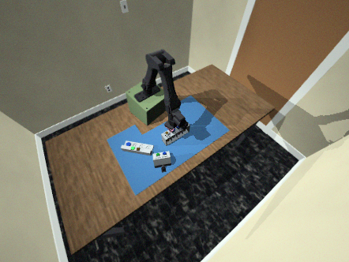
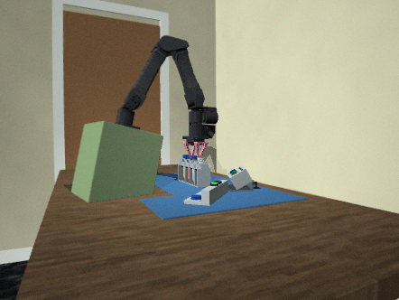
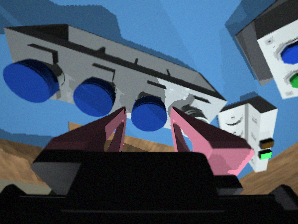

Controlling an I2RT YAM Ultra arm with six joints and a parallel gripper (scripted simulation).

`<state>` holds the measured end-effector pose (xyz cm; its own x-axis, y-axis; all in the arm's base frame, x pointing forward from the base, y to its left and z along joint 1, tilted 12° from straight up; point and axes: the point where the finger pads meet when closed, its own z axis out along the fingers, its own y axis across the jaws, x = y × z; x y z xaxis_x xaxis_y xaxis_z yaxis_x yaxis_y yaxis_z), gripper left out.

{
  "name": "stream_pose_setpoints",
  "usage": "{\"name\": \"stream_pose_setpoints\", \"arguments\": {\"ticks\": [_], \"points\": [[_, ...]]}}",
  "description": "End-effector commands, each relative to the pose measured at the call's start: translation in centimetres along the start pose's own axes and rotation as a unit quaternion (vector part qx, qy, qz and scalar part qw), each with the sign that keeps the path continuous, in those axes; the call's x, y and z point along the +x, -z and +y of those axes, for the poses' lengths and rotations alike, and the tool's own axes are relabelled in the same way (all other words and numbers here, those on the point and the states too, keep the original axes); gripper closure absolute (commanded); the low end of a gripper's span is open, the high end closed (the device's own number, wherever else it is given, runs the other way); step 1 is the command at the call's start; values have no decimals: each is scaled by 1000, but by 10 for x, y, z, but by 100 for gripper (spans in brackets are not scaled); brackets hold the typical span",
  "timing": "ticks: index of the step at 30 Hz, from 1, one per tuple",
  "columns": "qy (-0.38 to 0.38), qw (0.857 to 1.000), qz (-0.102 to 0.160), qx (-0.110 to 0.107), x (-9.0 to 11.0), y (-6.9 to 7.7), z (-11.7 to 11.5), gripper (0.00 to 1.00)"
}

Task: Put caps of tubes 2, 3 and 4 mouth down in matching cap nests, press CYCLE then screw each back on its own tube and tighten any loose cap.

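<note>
The blue cap (image 3: pixel 149 113) in hand now sits on its tube in the grey decapping station (image 3: pixel 100 45), third along the row in the wrist view. Two more blue caps (image 3: pixel 94 96) are on their tubes beside it. The last place in the row, behind the pink finger (image 3: pixel 200 135), seems to have no cap, but it is mostly hidden. The claw (image 3: pixel 147 116) hangs right over the cap with one finger on each side. It is partly open and is not squeezing anything. I think the step is screwing this cap back on, though I cannot tell which tube number it is. Next, the claw needs to close on the cap, turn it the way that closes it, and let go of it. Then the cap left in the tray must go back on its own tube. The cap tray (image 2: pixel 208 193) lies near on the blue mat (image 1: pixel 130 174), and one blue thing, likely a cap, still lies in it. The key box (image 1: pixel 162 159) stands just beside it.
</note>
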<state>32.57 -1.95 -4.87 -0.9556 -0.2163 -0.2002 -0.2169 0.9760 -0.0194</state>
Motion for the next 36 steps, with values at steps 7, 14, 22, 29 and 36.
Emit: {"name": "stream_pose_setpoints", "arguments": {"ticks": [7,14,22,29,36], "points": [[46,999,-9,3,-8,4,-2,51],[46,999,-9,3,-8,4,-2,100],[46,999,-9,3,-8,4,-2,100],[-37,999,-10,3,-8,4,-2,100],[-120,993,-10,2,-8,4,-2,100]]}}
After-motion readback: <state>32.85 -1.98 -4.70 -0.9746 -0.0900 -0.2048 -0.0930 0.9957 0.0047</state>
